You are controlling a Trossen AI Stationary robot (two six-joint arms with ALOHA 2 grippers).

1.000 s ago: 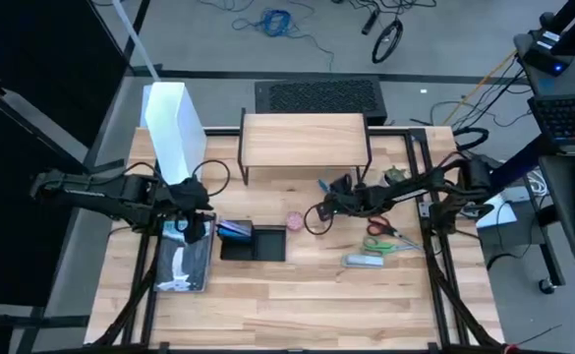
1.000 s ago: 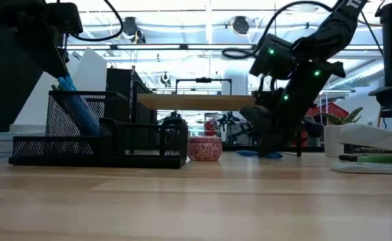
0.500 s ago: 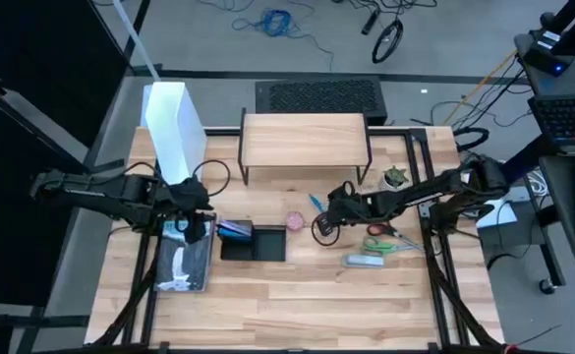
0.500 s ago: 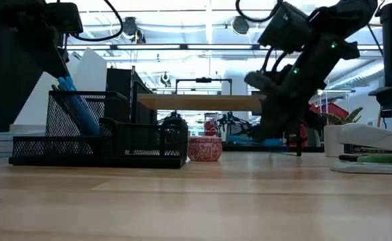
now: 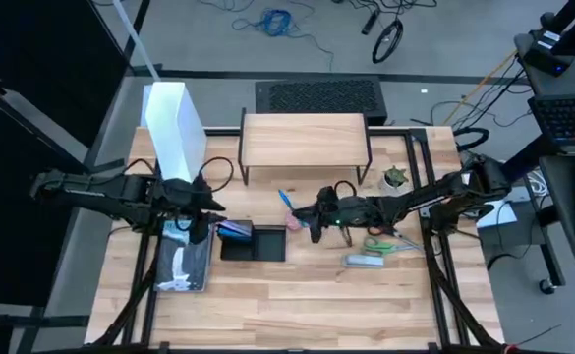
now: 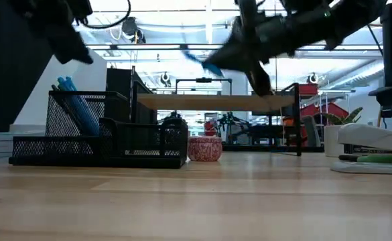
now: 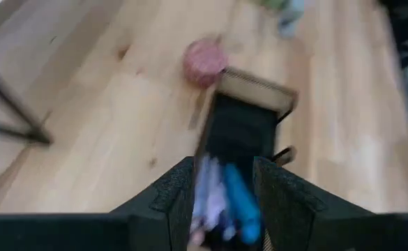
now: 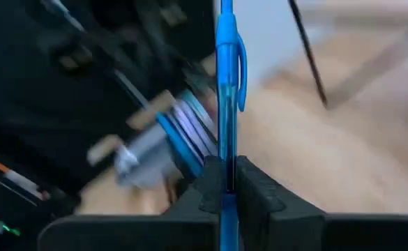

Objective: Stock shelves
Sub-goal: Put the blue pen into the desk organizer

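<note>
Since a second ago your right gripper (image 5: 303, 218) swung left, fingers clamped on a blue pen (image 5: 285, 204), toward the black organizer tray (image 5: 253, 241); the shelves (image 5: 305, 139) sat behind, top bare; left gripper (image 5: 201, 205) hovered over the tray, fingers parted, empty.

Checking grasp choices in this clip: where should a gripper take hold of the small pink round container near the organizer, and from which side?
Probably from above, fingers across the pink container's round sides. It stands low and upright on the table, with the black organizer close beside it, so a level approach is cramped.
</note>
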